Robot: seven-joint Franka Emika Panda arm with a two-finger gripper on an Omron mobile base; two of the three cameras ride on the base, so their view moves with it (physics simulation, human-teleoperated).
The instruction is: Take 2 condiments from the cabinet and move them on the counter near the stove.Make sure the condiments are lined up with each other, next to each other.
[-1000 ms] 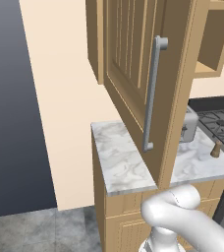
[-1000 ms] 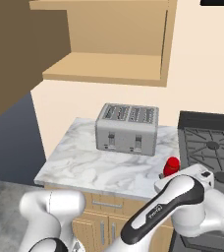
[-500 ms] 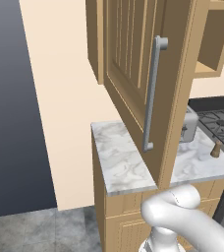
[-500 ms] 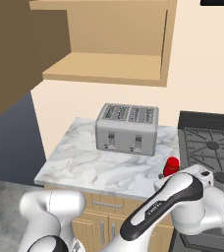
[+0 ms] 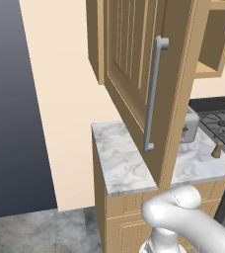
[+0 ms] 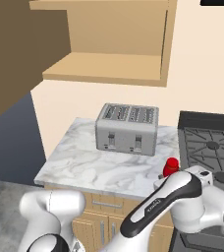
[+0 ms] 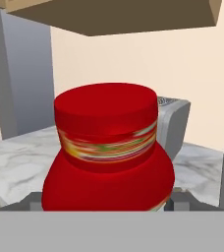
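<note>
Red bottle (image 7: 108, 150) stands upright between the spread fingers of the claw (image 7: 109, 209), at the table's (image 6: 99, 167) stove-side front corner; grip unclear.

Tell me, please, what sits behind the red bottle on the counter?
Behind the red bottle stands the grey toaster on the marble counter. The bottle hides the toaster's left part in the hand view.

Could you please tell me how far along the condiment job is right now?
Done: the wooden shaker stands on the counter beside the stove. Under way: the red bottle sits between the tool's wide-set fingers, low by the stove; grip unclear. Left: leaving it lined up next to the shaker, released if it is still gripped.
</note>
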